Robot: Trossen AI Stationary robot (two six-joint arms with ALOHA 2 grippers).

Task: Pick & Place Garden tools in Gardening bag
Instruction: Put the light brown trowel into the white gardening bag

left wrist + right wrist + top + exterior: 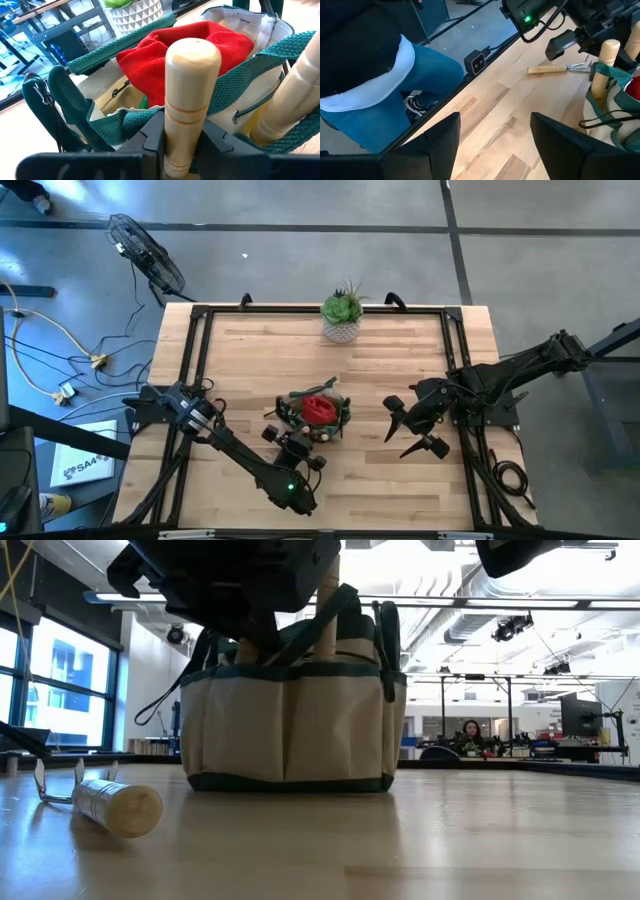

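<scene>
The tan gardening bag (315, 412) with green trim stands at the table's middle, a red cloth item (200, 45) inside it. It also shows in the low view (290, 720). My left gripper (182, 140) is at the bag's near-left side (298, 442), shut on an upright wooden-handled tool (192, 80). A second wooden handle (295, 95) sticks up from the bag beside it. Another wooden-handled tool (115, 805) lies flat on the table, also in the right wrist view (555, 69). My right gripper (400, 438) is open and empty, right of the bag (495, 135). My left gripper pinches the tool's wooden handle (186, 117) between its two fingers, a little below the rounded free end. The fingers come from the table's near side, slanting down, and lie across the handle. The handle stands upright at the bag's rim; its lower end is hidden.
A green succulent in a white pot (341, 315) stands at the table's far edge. A person in blue trousers (395, 85) sits beside the table. Bare wood lies right of the bag around my right gripper.
</scene>
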